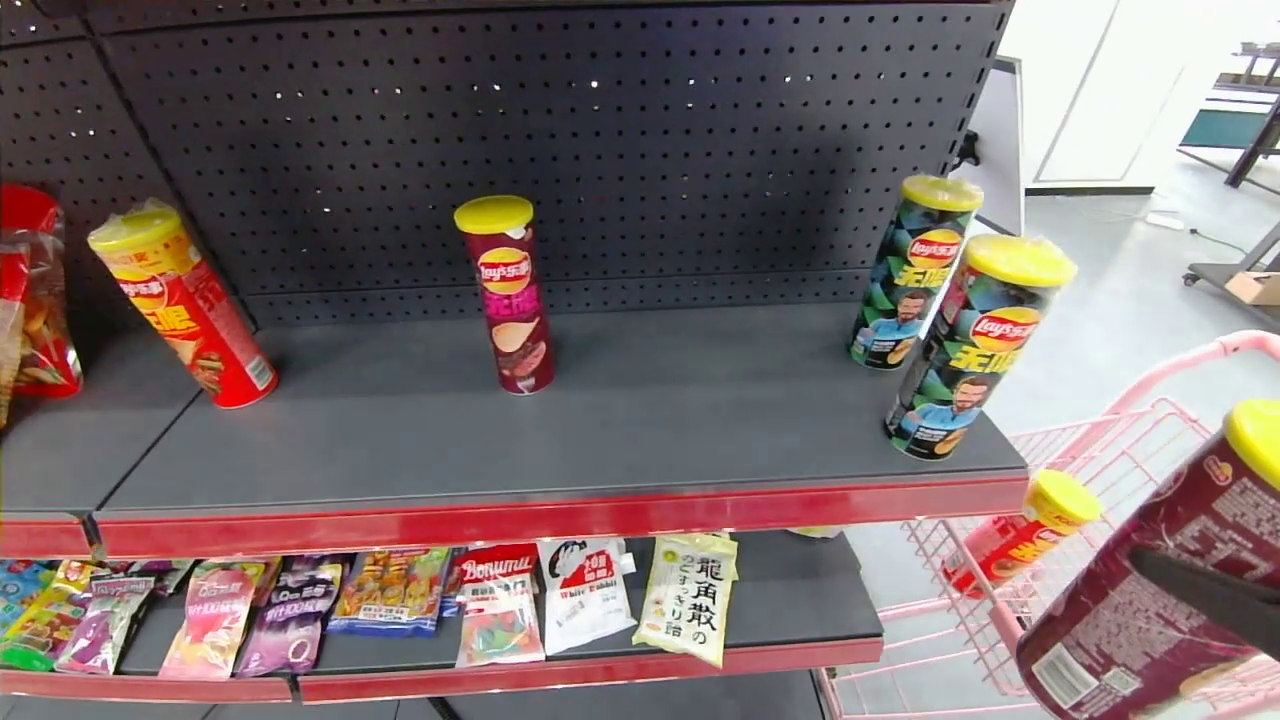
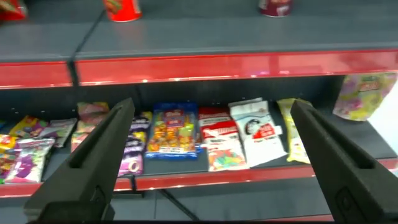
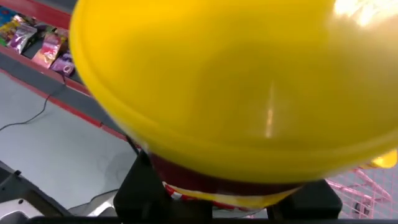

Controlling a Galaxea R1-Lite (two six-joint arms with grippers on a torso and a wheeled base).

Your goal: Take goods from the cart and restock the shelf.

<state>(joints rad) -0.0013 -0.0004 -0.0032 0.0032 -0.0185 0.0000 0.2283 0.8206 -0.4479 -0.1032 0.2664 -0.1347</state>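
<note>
The upper shelf [image 1: 640, 430] has a red front edge and a pegboard back [image 1: 600, 130]. Most of its room lies open: one bare stretch runs between the red chip can [image 1: 185, 305], which leans at the shelf's left edge, and the maroon chip can [image 1: 510, 295], upright near the middle and toward the back. A wider bare stretch runs from there to the right end. Two blue-green chip cans stand at that end, the rear one [image 1: 915, 275] further back and the front one [image 1: 975, 350] close to the front right corner, its base just inside the red edge. A snack bag [image 1: 30, 300] sits on the neighbouring shelf section to the far left.

The lower shelf [image 1: 800, 600] carries a row of flat candy bags along its front edge, among them a white bag [image 1: 585, 595] and a yellow bag [image 1: 690, 600]; a snack bag stands at its right end.

Past the shelf's right end stands the pink wire cart [image 1: 1165, 375], with a red can [image 1: 1020, 535] lying tilted inside it.

The right end effector [image 1: 1170, 590] is clamped round a second maroon can [image 1: 1120, 620] (tilted, lid uppermost), held in front of the cart's wire and off the shelf's right end; its yellow lid [image 3: 236, 81] looms close in the right wrist view. The left end effector [image 2: 211, 109] is spread wide with nothing between its fingers, facing the candy row on the lower shelf.
</note>
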